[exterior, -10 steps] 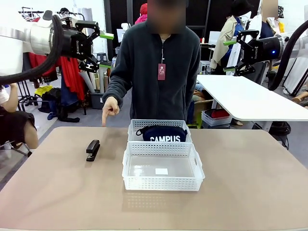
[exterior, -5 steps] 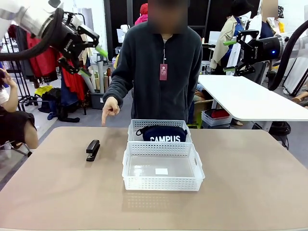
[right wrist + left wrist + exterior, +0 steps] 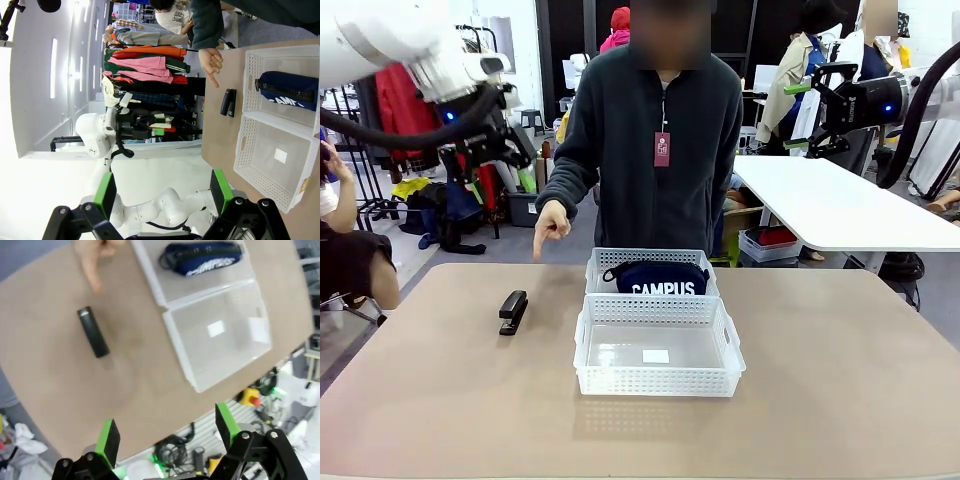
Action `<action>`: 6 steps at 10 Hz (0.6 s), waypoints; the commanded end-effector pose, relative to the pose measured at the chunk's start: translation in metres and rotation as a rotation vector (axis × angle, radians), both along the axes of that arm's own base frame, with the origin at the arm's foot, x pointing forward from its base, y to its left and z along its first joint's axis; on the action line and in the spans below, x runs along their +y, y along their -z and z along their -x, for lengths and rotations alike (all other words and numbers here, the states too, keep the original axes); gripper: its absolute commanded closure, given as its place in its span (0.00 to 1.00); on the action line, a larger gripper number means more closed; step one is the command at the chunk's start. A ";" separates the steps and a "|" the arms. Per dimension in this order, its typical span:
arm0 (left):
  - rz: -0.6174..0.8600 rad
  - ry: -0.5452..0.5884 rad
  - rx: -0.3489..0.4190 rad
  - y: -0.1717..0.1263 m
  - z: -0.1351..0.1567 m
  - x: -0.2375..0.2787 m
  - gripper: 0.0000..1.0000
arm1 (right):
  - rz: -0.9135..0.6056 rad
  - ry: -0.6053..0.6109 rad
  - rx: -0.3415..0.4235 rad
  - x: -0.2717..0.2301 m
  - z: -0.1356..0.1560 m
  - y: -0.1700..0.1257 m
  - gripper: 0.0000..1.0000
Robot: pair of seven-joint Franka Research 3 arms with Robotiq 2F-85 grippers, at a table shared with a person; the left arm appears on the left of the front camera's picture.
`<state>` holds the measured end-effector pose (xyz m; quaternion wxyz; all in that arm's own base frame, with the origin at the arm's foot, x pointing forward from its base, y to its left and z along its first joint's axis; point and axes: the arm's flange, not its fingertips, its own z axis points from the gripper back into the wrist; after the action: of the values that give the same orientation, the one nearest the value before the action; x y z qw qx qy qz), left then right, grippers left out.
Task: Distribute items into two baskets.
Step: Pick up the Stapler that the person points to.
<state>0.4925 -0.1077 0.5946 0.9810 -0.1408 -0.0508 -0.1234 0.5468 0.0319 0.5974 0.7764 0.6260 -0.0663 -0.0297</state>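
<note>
your left pincer (image 3: pixel 167 427) hangs high over the counter (image 3: pixel 820 400), green pads spread wide with nothing between them. its camera looks down on the black stapler (image 3: pixel 512 311), which lies on the bare counter left of the baskets. your right pincer (image 3: pixel 801 116) is raised off to the right, likewise wide apart and empty. the navy pouch (image 3: pixel 656 277) — white "campus" across its front — lies in the far basket (image 3: pixel 650 256). the near basket (image 3: pixel 656 381) sits against it, a small white sticker (image 3: pixel 656 356) on its floor. the person's hand (image 3: pixel 550 225) points down near the stapler — the red tag (image 3: pixel 662 150) on their fleece is too small to read.
</note>
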 end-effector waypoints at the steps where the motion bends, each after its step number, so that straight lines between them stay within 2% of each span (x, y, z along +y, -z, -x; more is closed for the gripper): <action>1: -0.090 -0.027 -0.027 0.010 -0.002 -0.006 0.00 | -0.005 -0.004 0.006 0.001 0.002 -0.002 0.00; 3: -0.027 -0.035 -0.047 0.015 -0.003 -0.003 0.00 | -0.005 -0.004 0.006 0.001 0.002 -0.002 0.00; 4: -0.070 0.001 -0.012 0.016 -0.008 -0.007 0.00 | -0.005 -0.004 0.006 0.001 0.002 -0.002 0.00; 6: -0.070 0.001 -0.012 0.016 -0.008 -0.007 0.00 | -0.005 -0.004 0.006 0.001 0.002 -0.002 0.00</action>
<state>0.5012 -0.1167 0.5765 0.9847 -0.1063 -0.0554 -0.1269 0.5468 0.0319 0.5973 0.7764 0.6260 -0.0662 -0.0297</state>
